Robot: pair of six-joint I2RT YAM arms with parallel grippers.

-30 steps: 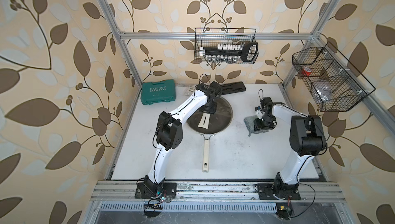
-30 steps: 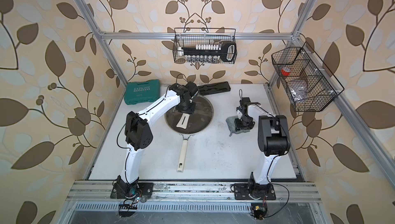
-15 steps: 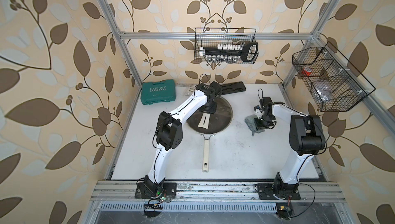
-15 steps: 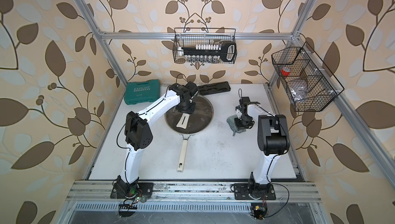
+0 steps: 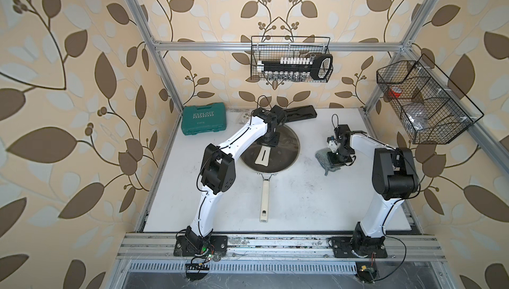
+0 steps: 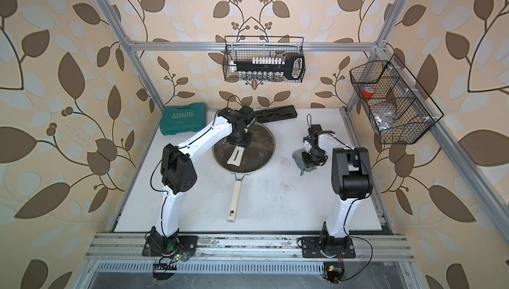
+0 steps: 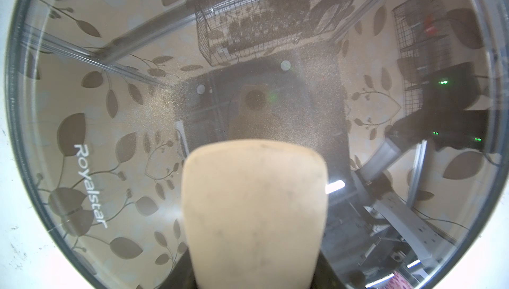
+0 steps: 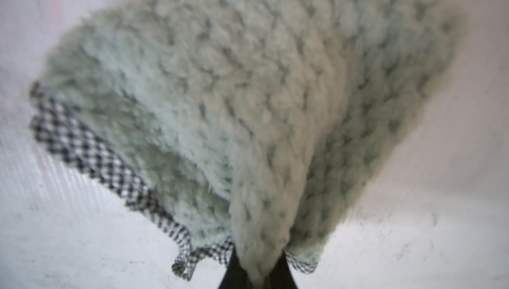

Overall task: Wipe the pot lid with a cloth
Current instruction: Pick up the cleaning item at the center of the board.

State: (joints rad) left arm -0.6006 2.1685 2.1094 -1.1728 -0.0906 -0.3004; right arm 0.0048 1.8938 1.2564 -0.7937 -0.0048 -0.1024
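The cloth (image 8: 248,94) is blurred close up, and the frame edge crops the pot lid (image 7: 110,108)

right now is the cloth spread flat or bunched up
Bunched, not spread: in the right wrist view the cloth rises into a ridge pinched in the right gripper, fingers shut on it.

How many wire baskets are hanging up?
2. One wire basket hangs at the back, in the middle; the other wire basket hangs on the robot's right side. None seem hidden.
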